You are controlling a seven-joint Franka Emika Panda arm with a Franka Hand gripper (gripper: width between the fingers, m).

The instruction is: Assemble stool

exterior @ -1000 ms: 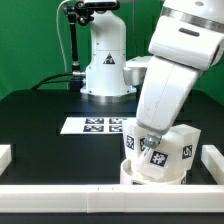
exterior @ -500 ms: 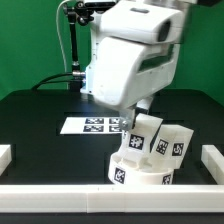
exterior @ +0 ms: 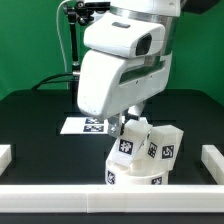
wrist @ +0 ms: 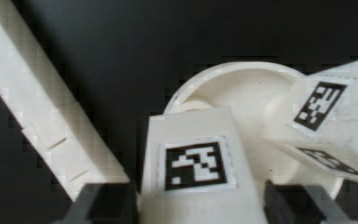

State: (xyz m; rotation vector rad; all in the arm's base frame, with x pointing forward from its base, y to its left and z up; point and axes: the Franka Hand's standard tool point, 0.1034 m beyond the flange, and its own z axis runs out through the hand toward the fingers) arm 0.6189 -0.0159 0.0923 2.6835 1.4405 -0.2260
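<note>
The white round seat disc point(exterior: 135, 176) lies near the front bar, with tagged white leg blocks standing on it. My gripper point(exterior: 127, 128) comes down from above and is shut on the leg block point(exterior: 127, 148) nearest the exterior view's left. In the wrist view this leg block point(wrist: 202, 150) fills the space between my dark fingers point(wrist: 108, 200), which touch both its sides around my gripper point(wrist: 208, 205). The seat disc's rim point(wrist: 247, 85) shows behind it. Another leg block point(exterior: 167, 150) stands beside it and also shows in the wrist view point(wrist: 332, 100).
The marker board point(exterior: 85, 125) lies behind the seat, partly hidden by my arm. White bars run along the table's front point(exterior: 60, 195), left point(exterior: 5, 155) and right point(exterior: 212, 158); the front bar is also in the wrist view point(wrist: 43, 100).
My arm has swung toward the exterior view's left and turned about the wrist. The seat with its legs has shifted a little left and turned with it.
</note>
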